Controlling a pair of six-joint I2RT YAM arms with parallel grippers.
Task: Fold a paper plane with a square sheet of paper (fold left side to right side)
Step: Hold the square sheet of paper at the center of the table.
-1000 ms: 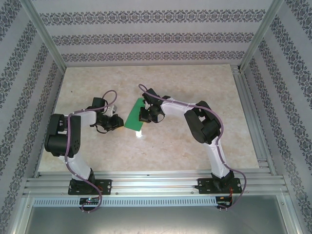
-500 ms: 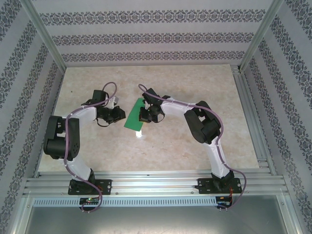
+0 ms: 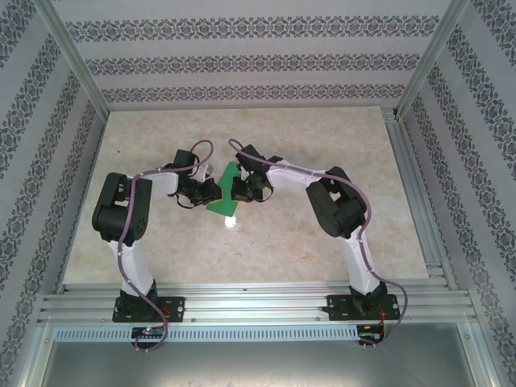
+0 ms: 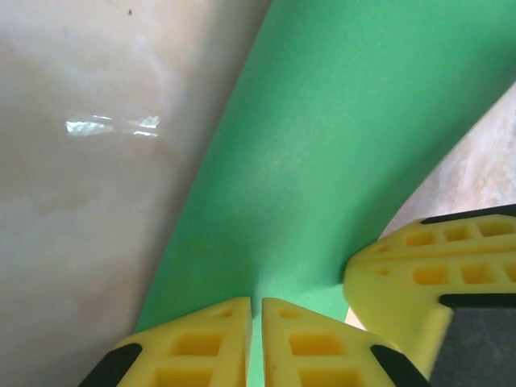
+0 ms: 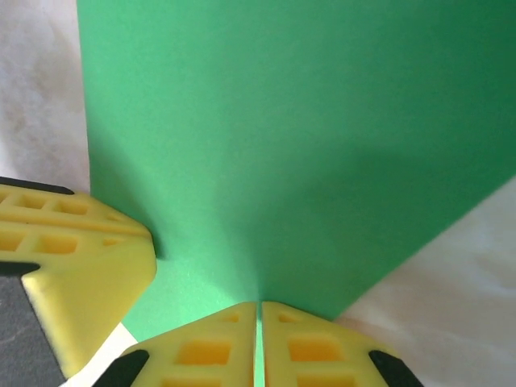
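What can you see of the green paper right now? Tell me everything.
The green paper is thin, plain and bright green, matte, with no print. From above it reads as a narrow slanted strip near the middle of the table, between the two arms. The left gripper and right gripper are over it side by side, fingers slightly open. Its surface bows gently, and no sharp crease shows. Whether any part rests on the table is unclear.

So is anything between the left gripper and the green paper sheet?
Nothing visible. The left gripper is slightly open over the green paper sheet, and the right gripper is over the same sheet close beside it.
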